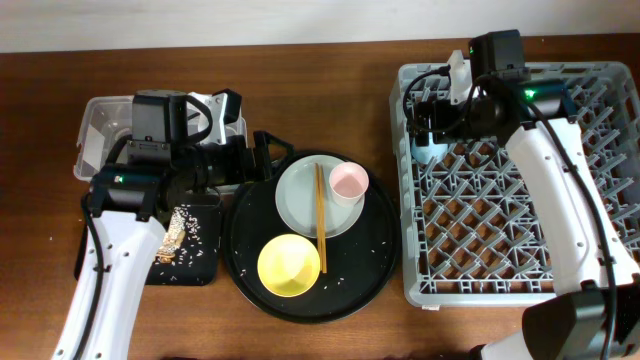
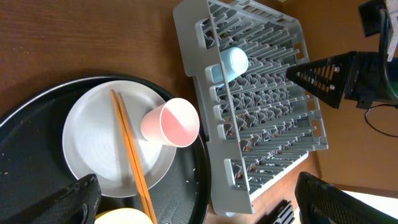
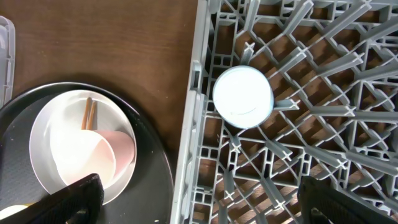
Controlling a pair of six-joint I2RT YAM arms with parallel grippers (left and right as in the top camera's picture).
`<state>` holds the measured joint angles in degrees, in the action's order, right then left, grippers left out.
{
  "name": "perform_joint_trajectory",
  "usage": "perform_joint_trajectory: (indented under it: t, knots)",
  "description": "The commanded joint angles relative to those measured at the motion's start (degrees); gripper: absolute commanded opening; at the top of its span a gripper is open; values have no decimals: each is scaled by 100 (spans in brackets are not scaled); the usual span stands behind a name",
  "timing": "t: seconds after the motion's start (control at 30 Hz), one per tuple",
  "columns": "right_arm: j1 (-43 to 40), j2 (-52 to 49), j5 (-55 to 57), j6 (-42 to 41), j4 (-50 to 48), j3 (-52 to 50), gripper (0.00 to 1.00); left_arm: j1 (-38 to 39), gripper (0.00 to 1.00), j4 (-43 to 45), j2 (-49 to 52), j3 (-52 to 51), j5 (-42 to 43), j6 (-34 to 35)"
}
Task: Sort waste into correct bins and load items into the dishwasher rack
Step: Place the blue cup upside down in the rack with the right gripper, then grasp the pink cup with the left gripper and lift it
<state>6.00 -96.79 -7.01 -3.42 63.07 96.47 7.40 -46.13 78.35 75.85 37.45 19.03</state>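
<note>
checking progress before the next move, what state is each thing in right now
blue cup: in the rack, not held
pink cup: on the plate, empty
chopsticks: lying side by side across the plate
plate: on the round tray
yellow bowl: upright, empty, on the round tray
left gripper: open, empty
right gripper: open, empty, above the blue cup

Overhead, shows only a sliver of the light blue cup (image 1: pixel 424 152) under the right arm (image 1: pixel 548 172), half the clear tub (image 1: pixel 100 128) under the left arm (image 1: pixel 120 250). Crops the yellow bowl (image 2: pixel 121 218) at the left wrist view's bottom edge.
</note>
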Motion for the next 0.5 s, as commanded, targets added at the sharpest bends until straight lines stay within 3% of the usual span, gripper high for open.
perform_joint_trajectory:
  t: [0.0,0.07,0.17,0.27,0.33,0.37,0.4,0.47]
  knots:
    - [-2,42,-48,-50,22,94,98,-7,99,271,-22,15,2,133]
    - [-2,42,-50,-50,22,94,98,337,99,321,63,15,-409,737]
    - [-2,42,-48,-50,22,94,99,1510,99,417,535,15,-2203,1705]
    - [-2,42,-48,-50,22,94,99,2465,99,1137,1458,15,-2787,1725]
    - [-2,42,-48,-50,22,94,98,2575,99,1224,1764,15,-2898,1722]
    - [-2,42,-50,-50,22,94,98,2573,78,1222,1941,15,-3410,1722]
    - [-2,42,-50,-50,22,94,99,2573,63,1200,2004,15,-3648,1722]
    - [-2,42,-50,-50,22,94,98,2586,43,1303,2253,15,-3877,1792]
